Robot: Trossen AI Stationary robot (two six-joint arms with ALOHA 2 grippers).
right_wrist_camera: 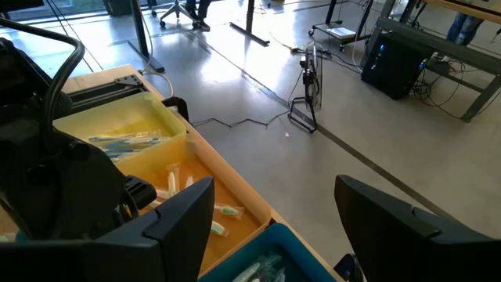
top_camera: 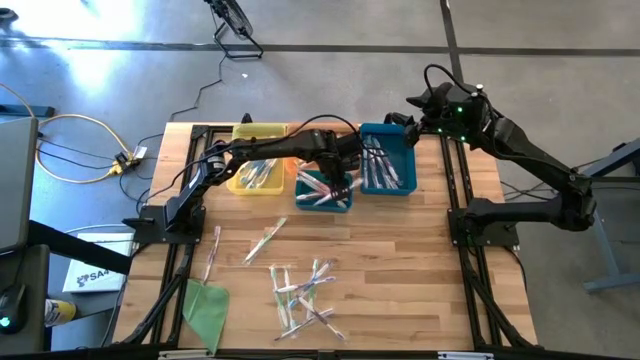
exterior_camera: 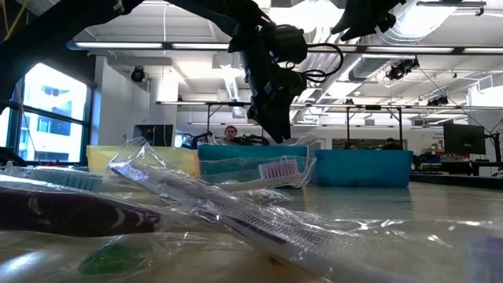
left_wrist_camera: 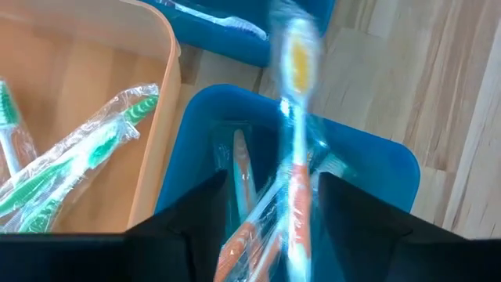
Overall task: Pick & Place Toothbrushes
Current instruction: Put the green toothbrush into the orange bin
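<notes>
- Yellow bin point(top_camera: 258, 165), middle blue bin point(top_camera: 322, 190) and right blue bin point(top_camera: 388, 165) near the tabletop's far edge.
- Green sheet point(top_camera: 207, 305) near the front-left corner.

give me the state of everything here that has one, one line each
left gripper: open over the middle blue bin, orange toothbrush between its fingers
right gripper: open, empty, beyond the bins
middle blue bin: holds toothbrushes
yellow bin: holds toothbrushes
loose toothbrushes: on the table
</notes>
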